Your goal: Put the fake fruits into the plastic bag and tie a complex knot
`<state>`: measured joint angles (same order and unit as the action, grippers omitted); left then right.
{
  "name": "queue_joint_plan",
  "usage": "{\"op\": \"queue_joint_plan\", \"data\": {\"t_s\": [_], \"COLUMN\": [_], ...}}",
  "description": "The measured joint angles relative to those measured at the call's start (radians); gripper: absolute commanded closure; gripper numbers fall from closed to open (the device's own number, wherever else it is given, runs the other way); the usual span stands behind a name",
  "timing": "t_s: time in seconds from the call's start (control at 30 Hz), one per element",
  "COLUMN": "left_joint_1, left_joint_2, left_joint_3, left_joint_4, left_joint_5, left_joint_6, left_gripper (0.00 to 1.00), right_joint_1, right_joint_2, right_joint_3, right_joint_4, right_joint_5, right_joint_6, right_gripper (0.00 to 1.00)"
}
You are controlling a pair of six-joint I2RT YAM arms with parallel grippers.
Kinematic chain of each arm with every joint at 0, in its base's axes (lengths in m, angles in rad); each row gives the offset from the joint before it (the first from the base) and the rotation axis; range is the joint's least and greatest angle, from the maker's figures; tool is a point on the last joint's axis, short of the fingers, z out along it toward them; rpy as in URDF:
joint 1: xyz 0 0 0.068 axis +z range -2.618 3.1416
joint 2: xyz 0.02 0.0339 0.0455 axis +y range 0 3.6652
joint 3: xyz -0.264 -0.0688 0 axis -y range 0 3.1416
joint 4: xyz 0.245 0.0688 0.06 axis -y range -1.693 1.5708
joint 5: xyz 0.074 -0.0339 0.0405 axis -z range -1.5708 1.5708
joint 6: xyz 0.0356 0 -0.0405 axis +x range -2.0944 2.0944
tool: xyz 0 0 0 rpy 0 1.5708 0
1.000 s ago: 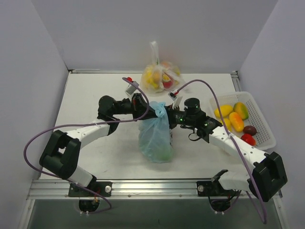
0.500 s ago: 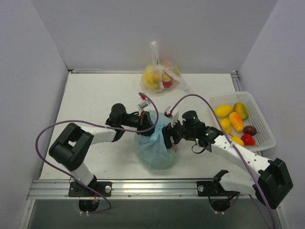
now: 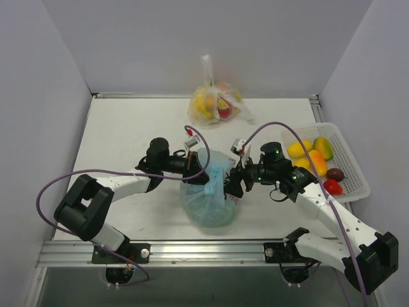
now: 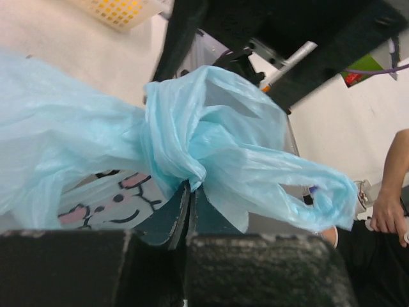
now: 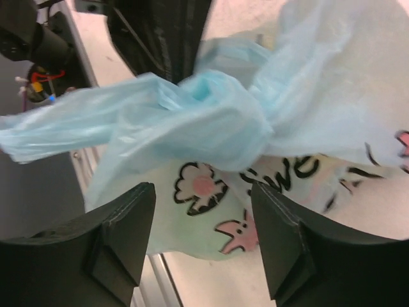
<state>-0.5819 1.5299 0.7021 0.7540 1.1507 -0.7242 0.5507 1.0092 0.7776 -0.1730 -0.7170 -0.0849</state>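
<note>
My left fingers [image 4: 174, 217] are pressed together, and as far as I can tell they pinch the bag's thin film just under the knot [image 4: 171, 148]. The right fingers [image 5: 121, 238] stand spread, with nothing between them.

The bag [image 3: 208, 199] sits mid-table between the two grippers, neck up. The left gripper [image 3: 192, 167] is against the neck from the left and the right gripper [image 3: 233, 185] is just beside it on the right.

In the right wrist view the knot [image 5: 220, 125] lies straight ahead of the open gap and a little above it. Its long axis runs crosswise, and one loose ear [image 5: 57, 131] trails off to the left. In the left wrist view the other loop [image 4: 307, 192] hangs out to the right of the knot. I judge the right arm the free one for the next pull, since the left is already anchoring, and it would have to rise slightly to take the ear.

The bag carries pink flowers [image 5: 203, 187] and black cartoon lettering, which is too creased for me to read. More fruits [image 3: 316, 160] lie in the basket [image 3: 354, 185] at the right.
</note>
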Motion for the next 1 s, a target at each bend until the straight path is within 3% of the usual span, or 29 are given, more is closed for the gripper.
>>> {"op": "queue_joint_plan", "data": {"t_s": [0.1,0.27,0.53,0.73,0.83,1.0], "left_joint_1": [-0.013,-0.066,-0.123,-0.108,-0.1,-0.077], "left_joint_2": [-0.007,-0.016,-0.011,0.023,0.026,0.026], "left_joint_3": [0.006,0.016,0.014,0.014,0.014,0.013], "left_joint_4": [-0.144,-0.279,-0.139,-0.043,-0.019,0.01], "left_joint_5": [-0.058,-0.145,-0.238,-0.255,-0.258,-0.259], "left_joint_6": [0.044,0.053,-0.092,-0.16,-0.174,-0.181], "left_gripper": [1.0,1.0,1.0,1.0,1.0,1.0], "right_joint_1": [0.053,0.116,0.144,0.145,0.097,-0.117], "right_joint_2": [0.042,0.104,0.13,0.116,0.079,-0.002], "right_joint_3": [0.0,0.001,0.004,0.01,0.018,0.046], "right_joint_4": [0.047,0.118,0.185,0.183,0.126,0.043], "right_joint_5": [-0.027,-0.019,0.04,0.076,0.053,-0.082], "right_joint_6": [0.043,0.101,0.157,0.163,0.148,0.141], "right_gripper": [0.25,0.21,0.31,0.21,0.21,0.24]}}
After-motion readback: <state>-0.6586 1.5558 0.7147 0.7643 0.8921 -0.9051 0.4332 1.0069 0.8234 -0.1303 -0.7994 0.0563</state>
